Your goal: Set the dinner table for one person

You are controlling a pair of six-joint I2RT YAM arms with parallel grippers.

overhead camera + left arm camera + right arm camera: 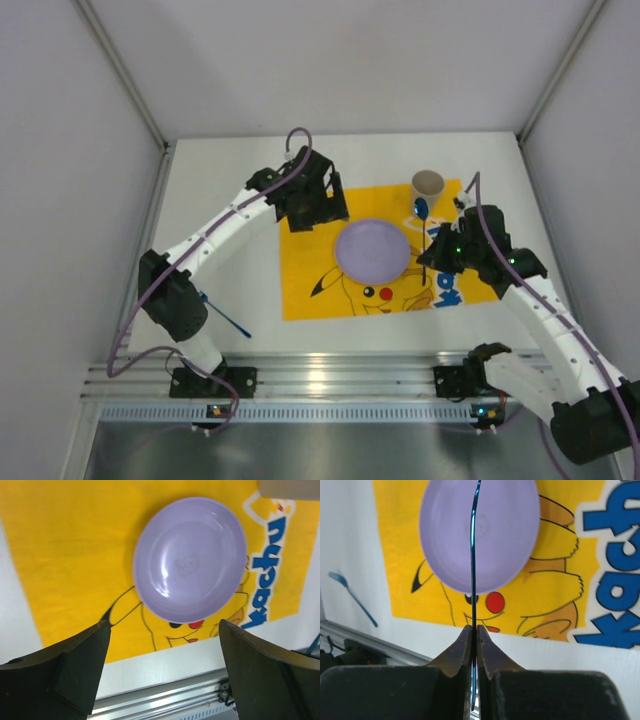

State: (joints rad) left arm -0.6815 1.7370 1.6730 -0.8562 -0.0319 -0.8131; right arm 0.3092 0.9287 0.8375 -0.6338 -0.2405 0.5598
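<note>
On the white dinner table (215, 195) lies a yellow Pikachu mat (308, 275) with a lilac plate (372, 249) at its middle. My left gripper (316, 204) hovers over the mat's far left corner. In the left wrist view it (165, 625) is open and empty, the plate (190, 560) beyond it. My right gripper (436, 250) is at the mat's right side, shut on a blue spoon (422, 208). Seen edge-on in the right wrist view, the spoon (473, 555) rises from the closed fingertips (473, 628) in front of the plate (505, 530).
A beige cup (428, 185) stands at the mat's far right corner, just behind the spoon's bowl. A blue fork (226, 319) lies on the bare table left of the mat, near the left arm's base. The ribbed aluminium rail (320, 375) runs along the near edge.
</note>
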